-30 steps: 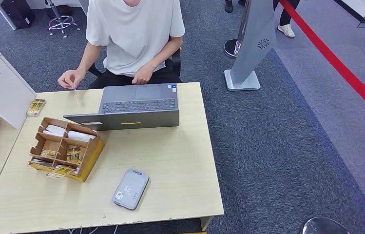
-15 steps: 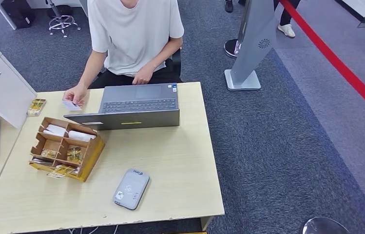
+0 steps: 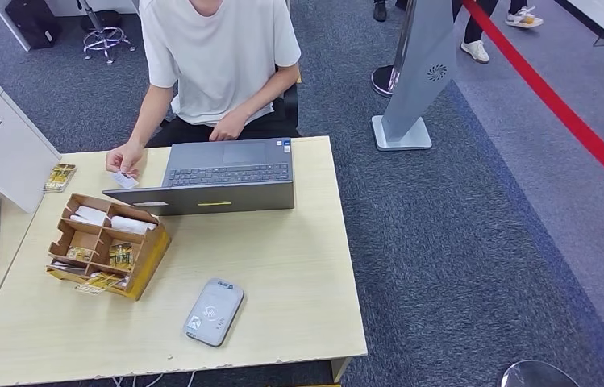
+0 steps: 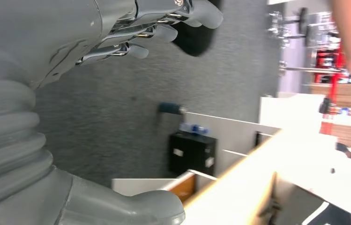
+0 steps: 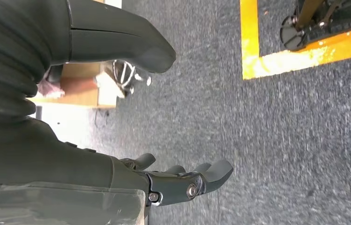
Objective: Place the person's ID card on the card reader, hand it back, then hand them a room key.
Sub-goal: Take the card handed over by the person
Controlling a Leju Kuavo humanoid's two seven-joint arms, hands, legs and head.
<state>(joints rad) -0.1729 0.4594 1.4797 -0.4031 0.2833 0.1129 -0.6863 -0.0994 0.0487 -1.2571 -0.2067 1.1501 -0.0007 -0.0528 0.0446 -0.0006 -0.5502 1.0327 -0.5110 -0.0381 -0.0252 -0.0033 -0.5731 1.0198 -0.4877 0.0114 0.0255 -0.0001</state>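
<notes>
A seated person's hand [image 3: 125, 158] holds the small white ID card [image 3: 126, 180] on the pale wooden table [image 3: 298, 266] — just beside the open grey laptop [image 3: 218, 177]. The flat grey card reader [image 3: 214, 311] lies near the front edge. Left hand [image 4: 131, 28] and right hand [image 5: 164, 180] hang over carpet, fingers spread — holding nothing.

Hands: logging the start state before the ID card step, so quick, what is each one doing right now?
Left hand: open, holding nothing, above the carpet.
Right hand: open, holding nothing, above the carpet.
</notes>
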